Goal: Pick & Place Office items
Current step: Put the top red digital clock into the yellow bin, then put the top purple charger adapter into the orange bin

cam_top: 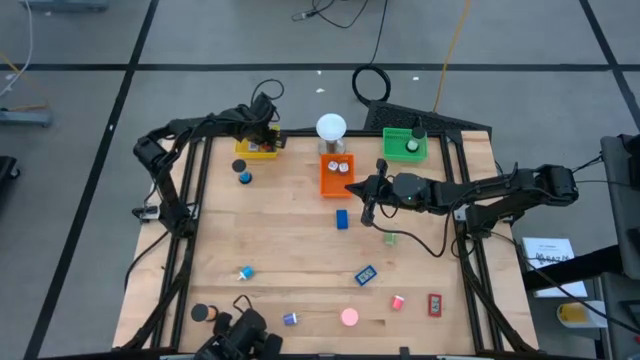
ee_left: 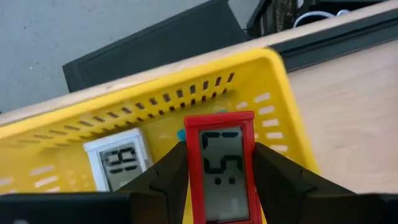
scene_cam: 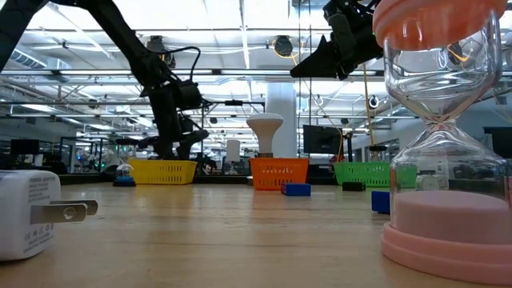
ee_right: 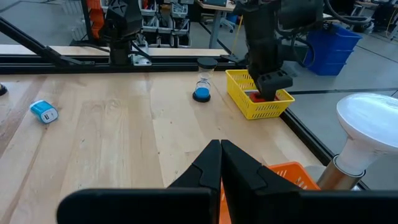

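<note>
Red timer (ee_left: 224, 171) stood upright between the left gripper's (ee_left: 221, 180) fingers, directly above the yellow tray (ee_left: 283, 102) (white timer (ee_left: 121, 160) already inside). Right gripper (ee_right: 221, 165) was closed, empty.

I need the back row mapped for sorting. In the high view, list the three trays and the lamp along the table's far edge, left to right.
Yellow perforated plastic tray with the left claw over it → white globe lamp → green plastic tray. The orange plastic tray sits just nearer than the lamp, overlapping it in left-right position, so I leave it unordered.
</note>
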`<state>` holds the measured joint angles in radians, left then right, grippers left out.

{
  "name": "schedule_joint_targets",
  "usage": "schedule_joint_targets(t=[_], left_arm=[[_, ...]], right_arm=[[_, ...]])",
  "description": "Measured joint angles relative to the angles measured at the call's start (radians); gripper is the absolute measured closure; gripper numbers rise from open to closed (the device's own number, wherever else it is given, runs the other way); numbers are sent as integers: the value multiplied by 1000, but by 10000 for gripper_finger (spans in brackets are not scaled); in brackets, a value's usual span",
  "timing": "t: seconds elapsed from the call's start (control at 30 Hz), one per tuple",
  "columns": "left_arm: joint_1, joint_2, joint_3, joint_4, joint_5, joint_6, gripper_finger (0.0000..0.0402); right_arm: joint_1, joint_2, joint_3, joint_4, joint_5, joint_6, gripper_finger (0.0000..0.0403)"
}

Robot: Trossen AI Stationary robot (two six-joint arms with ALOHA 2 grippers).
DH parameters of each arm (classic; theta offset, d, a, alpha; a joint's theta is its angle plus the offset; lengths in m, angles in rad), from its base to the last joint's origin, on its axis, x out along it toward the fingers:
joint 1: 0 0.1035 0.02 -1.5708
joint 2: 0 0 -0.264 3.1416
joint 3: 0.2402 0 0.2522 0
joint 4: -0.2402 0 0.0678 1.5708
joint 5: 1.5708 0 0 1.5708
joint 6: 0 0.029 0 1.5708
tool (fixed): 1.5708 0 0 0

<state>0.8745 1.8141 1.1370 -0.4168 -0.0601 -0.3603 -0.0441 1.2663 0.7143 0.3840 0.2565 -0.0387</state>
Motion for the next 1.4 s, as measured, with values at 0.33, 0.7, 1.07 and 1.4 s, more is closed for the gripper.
schedule_joint_targets(t=[0.33,0.7,1.07,1.4], left_arm=[[-13,0,0,5,41,0,240],[-10,-45,0,-9,60,18,163],[-67,-260,-25,-51,7,186,200],[-280,-530,-502,651,34,348,322]], right_arm=[[0,0,0,0,0,0,403],[0,0,0,0,0,0,403],[0,0,0,0,0,0,403],[0,0,0,0,0,0,402]])
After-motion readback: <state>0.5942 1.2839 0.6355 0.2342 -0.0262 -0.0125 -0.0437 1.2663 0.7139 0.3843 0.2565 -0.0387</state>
